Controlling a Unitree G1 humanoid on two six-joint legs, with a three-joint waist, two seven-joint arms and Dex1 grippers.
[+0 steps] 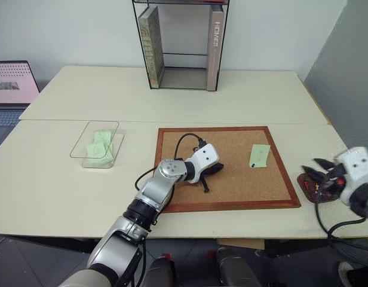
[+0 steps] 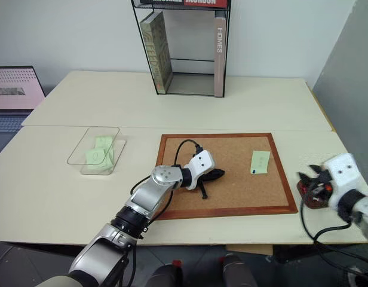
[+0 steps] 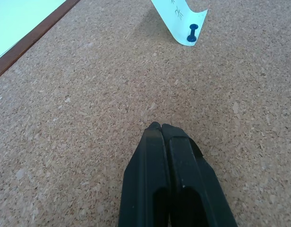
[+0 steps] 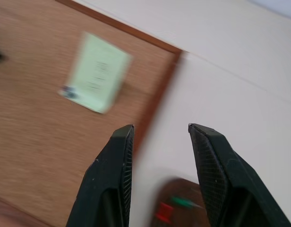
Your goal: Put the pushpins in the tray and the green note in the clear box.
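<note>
Note (image 1: 260, 155): pale green slip with faint marks, pinned to the cork board (image 1: 232, 197) by a dark pushpin (image 3: 192, 33). Left gripper (image 3: 160, 126) clenched, empty, on the cork. Right gripper (image 4: 159, 130) parted, empty, above the tray (image 1: 307, 181).

Two cream tables (image 1: 172, 89) are set edge to edge before a plain white wall (image 1: 70, 30). A black wire stand (image 1: 181, 45) with upright books is placed on the far table. A laptop (image 1: 11, 89) is seen at the left, a grey panel (image 1: 345, 72) at the right.
</note>
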